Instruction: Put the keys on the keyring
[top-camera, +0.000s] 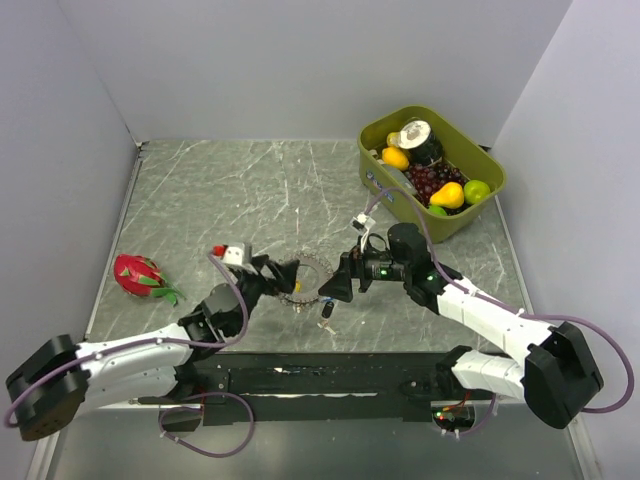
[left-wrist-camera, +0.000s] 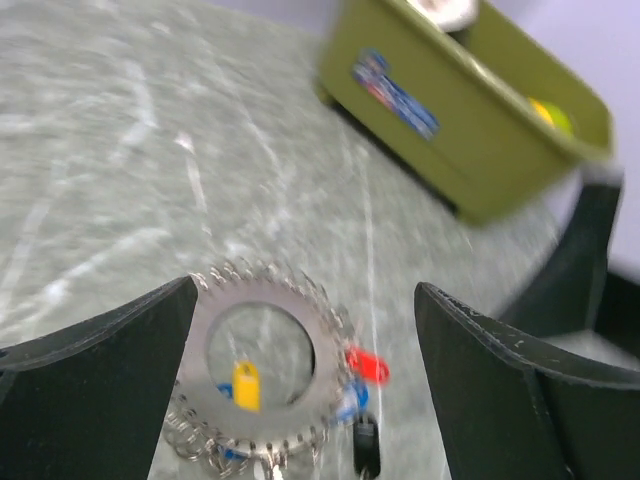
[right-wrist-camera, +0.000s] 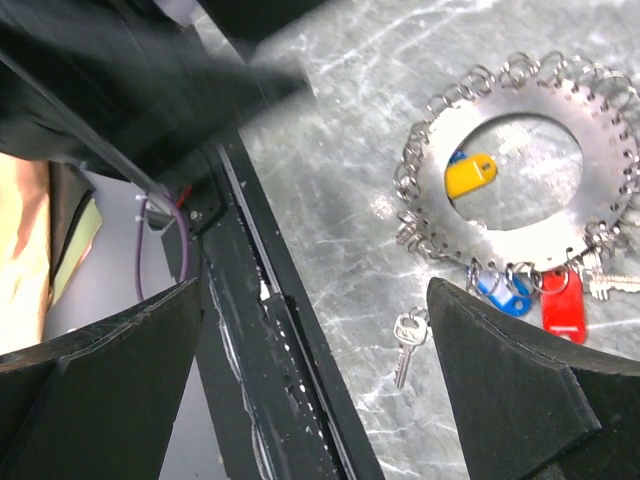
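The keyring (top-camera: 306, 262) is a flat grey metal disc with a hole and many small wire loops round its edge, lying on the marble table. In the left wrist view the keyring (left-wrist-camera: 265, 292) carries a red-headed key (left-wrist-camera: 367, 365), a blue one (left-wrist-camera: 350, 400), a black one (left-wrist-camera: 366, 445) and a yellow tag (left-wrist-camera: 245, 385). My left gripper (left-wrist-camera: 305, 400) is open, its fingers high above the table. My right gripper (right-wrist-camera: 315, 380) is open and empty beside the keyring (right-wrist-camera: 520, 245). A loose silver key (right-wrist-camera: 405, 345) lies near its right finger.
An olive-green bin (top-camera: 455, 225) of toy fruit stands at the back right and also shows in the left wrist view (left-wrist-camera: 470, 150). A pink dragon fruit (top-camera: 138, 275) lies at the left. A black rail (top-camera: 330, 375) runs along the near edge.
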